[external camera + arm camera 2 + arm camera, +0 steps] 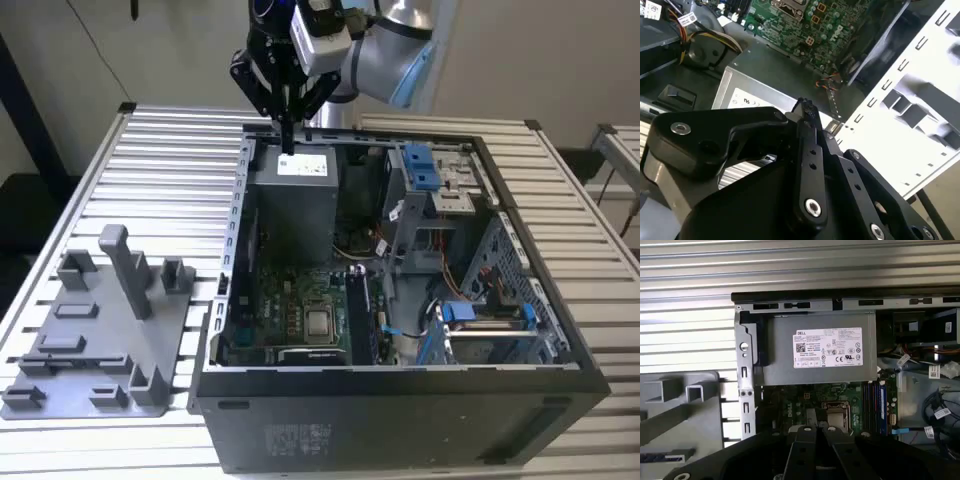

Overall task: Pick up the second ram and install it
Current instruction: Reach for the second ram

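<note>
Ribbed metal worktop (150,170) carries open black computer case (400,420); black gripper (287,140), jaws closed together, hangs over grey boxy power supply (290,210), upper centre; any descent best kept vertical, clear of case walls

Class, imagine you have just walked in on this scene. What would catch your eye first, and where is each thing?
An open computer case sits in the middle of the slatted table, its green motherboard laid bare. The black gripper hangs with its fingers together just above the grey power supply, at the back of the case in the exterior view. A grey holder tray lies beside the case on the exterior view's left.
</note>
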You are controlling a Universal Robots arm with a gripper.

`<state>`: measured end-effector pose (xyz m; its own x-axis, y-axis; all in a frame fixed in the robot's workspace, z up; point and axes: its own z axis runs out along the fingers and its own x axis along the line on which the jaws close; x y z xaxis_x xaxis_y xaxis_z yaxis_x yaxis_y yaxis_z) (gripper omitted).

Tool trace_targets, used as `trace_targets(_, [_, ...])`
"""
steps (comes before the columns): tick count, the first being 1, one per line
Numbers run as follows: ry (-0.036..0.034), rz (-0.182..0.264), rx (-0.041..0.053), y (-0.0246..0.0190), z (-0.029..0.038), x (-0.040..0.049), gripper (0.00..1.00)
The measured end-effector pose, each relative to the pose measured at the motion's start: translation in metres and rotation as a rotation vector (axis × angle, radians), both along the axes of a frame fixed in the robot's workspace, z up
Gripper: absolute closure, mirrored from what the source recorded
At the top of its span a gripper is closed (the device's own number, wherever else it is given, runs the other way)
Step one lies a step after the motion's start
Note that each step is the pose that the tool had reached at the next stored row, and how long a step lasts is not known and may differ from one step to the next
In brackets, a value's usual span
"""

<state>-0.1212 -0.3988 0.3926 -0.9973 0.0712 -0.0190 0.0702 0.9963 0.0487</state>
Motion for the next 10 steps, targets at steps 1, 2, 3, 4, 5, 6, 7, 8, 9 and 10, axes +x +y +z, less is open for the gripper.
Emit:
trace_targets(1, [0.0000, 0.000, 0.0000, 0.0000, 0.0000, 0.0000, 0.89])
trace_targets(2, [0.0000, 0.000, 0.0000, 0.0000, 0.0000, 0.0000, 0.89])
trace_targets(3, [0.0000, 0.000, 0.0000, 0.0000, 0.0000, 0.0000, 0.89])
trace_targets(4, [0.0000, 0.000, 0.0000, 0.0000, 0.0000, 0.0000, 0.89])
trace_targets(5, [0.0000, 0.000, 0.0000, 0.0000, 0.0000, 0.0000, 0.89])
trace_targets(6, [-0.0001, 0.000, 0.0003, 0.0000, 0.0000, 0.0000, 0.89])
trace_targets(7, [0.0000, 0.000, 0.0005, 0.0000, 0.0000, 0.0000, 0.89])
trace_targets(8, [0.0000, 0.000, 0.0006, 0.0000, 0.0000, 0.0000, 0.89])
trace_targets(9, [0.0001, 0.000, 0.0008, 0.0000, 0.0000, 0.0000, 0.89])
trace_targets(10, [0.0000, 0.000, 0.0010, 0.0000, 0.0000, 0.0000, 0.89])
